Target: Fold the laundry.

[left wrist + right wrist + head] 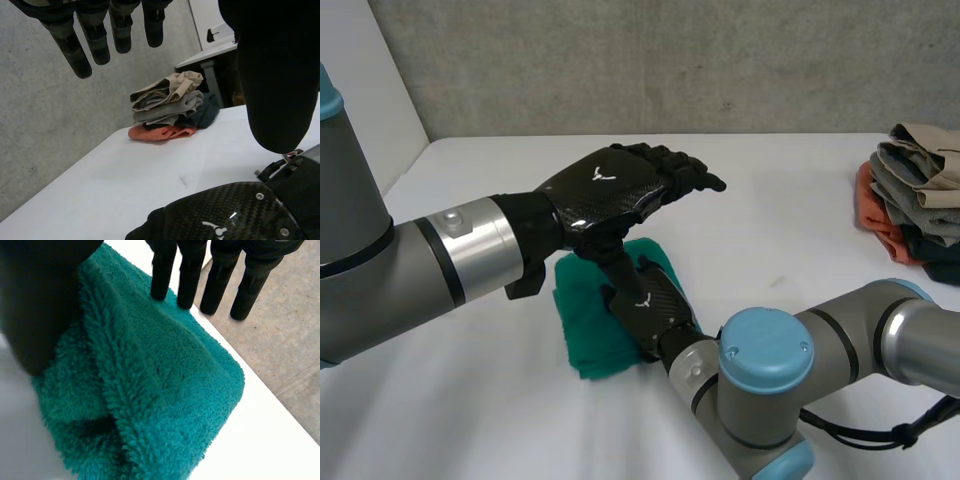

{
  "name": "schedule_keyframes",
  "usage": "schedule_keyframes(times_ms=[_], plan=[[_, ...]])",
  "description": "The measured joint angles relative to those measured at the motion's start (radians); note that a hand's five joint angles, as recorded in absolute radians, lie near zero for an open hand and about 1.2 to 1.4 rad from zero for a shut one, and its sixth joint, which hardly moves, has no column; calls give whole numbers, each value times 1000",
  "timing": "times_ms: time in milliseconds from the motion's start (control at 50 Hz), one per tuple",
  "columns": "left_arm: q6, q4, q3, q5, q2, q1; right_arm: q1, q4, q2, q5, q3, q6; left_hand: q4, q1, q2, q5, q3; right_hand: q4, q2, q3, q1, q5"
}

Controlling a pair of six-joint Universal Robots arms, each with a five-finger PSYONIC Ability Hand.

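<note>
White bench [460,400] carries the teal towel [585,345] near its middle, already folded into a thick packet, and the right hand [655,310] lies flat on it with fingers bent. Just above, the left hand [610,190] hovers, fingers spread and empty. The heap of clothes [915,200] at the far corner looks like what is already folded.

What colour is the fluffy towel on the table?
Teal green. The towel shows best in the right wrist view.
</note>
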Motion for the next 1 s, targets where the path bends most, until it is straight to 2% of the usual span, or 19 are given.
schedule_keyframes(times_ms=[40,60,100,200,340,460,600,660,700,820,940,1000], plan=[[-1,0,0,0,-1,0,0,0,9,0,-13,-3,0,0,0,0,0,265,304,287,288,244],[-1,0,0,0,-2,0,0,0,12,0,-21,-4,0,0,0,0,0,462,502,477,450,438],[-1,0,2,0,-2,1,-1,-1,15,1,-35,-5,0,0,0,0,0,585,610,587,497,564],[-2,0,13,-1,-2,2,-6,-6,3,4,-68,-2,0,0,0,0,0,628,618,615,497,580],[-8,0,81,-14,10,2,-75,4,-81,12,-213,14,0,0,0,0,0,630,618,615,497,580],[-50,1,156,-48,35,5,-182,71,-120,12,-376,18,0,0,0,0,0,630,618,615,497,595],[-119,26,216,-89,64,6,-365,140,-130,-5,-561,32,0,0,0,0,0,631,618,615,497,596],[-133,41,218,-96,76,5,-502,148,-140,-34,-628,68,0,0,0,0,0,633,618,616,497,595],[-135,45,215,-96,78,4,-546,148,-144,-47,-641,85,0,0,0,0,0,633,618,616,497,595],[-134,56,186,-95,77,-1,-802,139,-143,-167,-668,206,0,0,0,0,0,633,618,616,497,603],[-133,67,152,-93,52,-16,-972,110,-39,-298,-651,268,0,0,0,0,0,633,618,617,497,607],[-132,75,135,-93,34,-28,-1068,93,63,-380,-612,267,0,0,0,0,0,633,618,620,497,607]])
